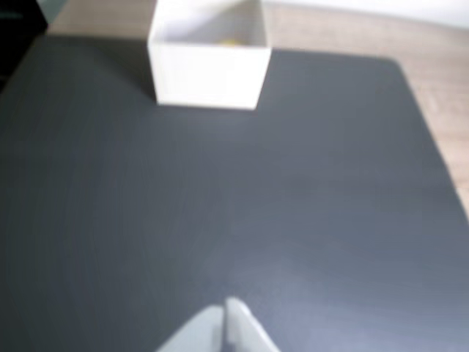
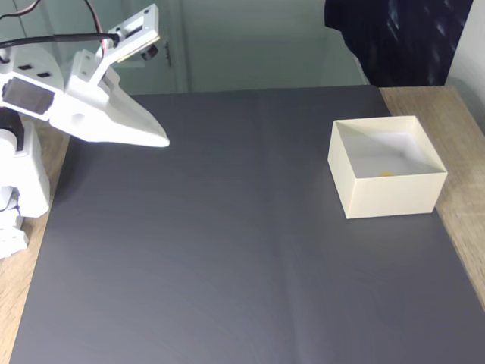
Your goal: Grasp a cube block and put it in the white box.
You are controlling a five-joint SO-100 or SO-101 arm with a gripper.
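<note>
Dark mat [image 2: 227,250]; white box [image 2: 390,193] upright, opening up, cube block [image 2: 386,174] inside.

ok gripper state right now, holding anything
gripper: shut, holding nothing, raised over the mat's left side in the fixed view, away from the box.

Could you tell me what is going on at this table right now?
A white robot arm is held over the left side of the dark mat in the fixed view, its claw shut and holding nothing. The white box sits at the mat's right edge, and a speck of yellow low inside it looks like the cube block, so the drop seems done. The wrist view shows the box well ahead of the claw.
</note>
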